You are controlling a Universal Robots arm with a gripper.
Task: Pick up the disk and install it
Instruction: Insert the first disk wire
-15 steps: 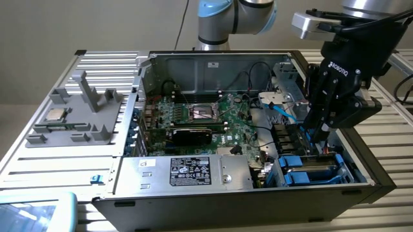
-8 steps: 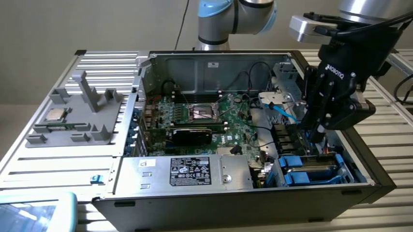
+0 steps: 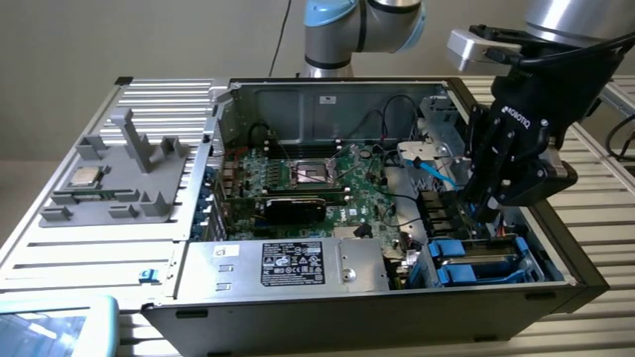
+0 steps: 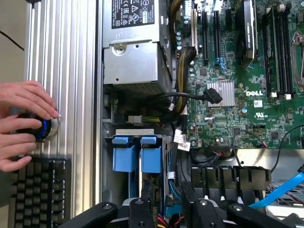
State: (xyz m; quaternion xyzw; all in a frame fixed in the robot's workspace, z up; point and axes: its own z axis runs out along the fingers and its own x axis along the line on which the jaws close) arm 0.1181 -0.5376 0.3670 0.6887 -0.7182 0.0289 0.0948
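Observation:
The disk point(image 3: 483, 258) lies in the drive bay at the front corner of the open computer case point(image 3: 581, 271), on the exterior view's right. Its silver-grey top shows between the blue sides of its carrier. In the wrist view the carrier's two bright blue end tabs point(image 4: 137, 159) stand side by side in the bay. My gripper point(image 3: 486, 223) reaches down inside the case and hangs just above the disk. Its black linkages point(image 4: 167, 209) frame the bay from close by. Whether it touches the disk I cannot tell.
A silver power supply point(image 3: 288, 264) sits beside the bay, with the green motherboard point(image 3: 317, 178) behind it. A blue cable point(image 3: 436, 175) and black wires cross near the gripper. A grey fixture point(image 3: 119, 178) holds a CPU chip point(image 3: 82, 177). A person's hands point(image 4: 23, 123) rest on a round knob by a keyboard point(image 4: 35, 190).

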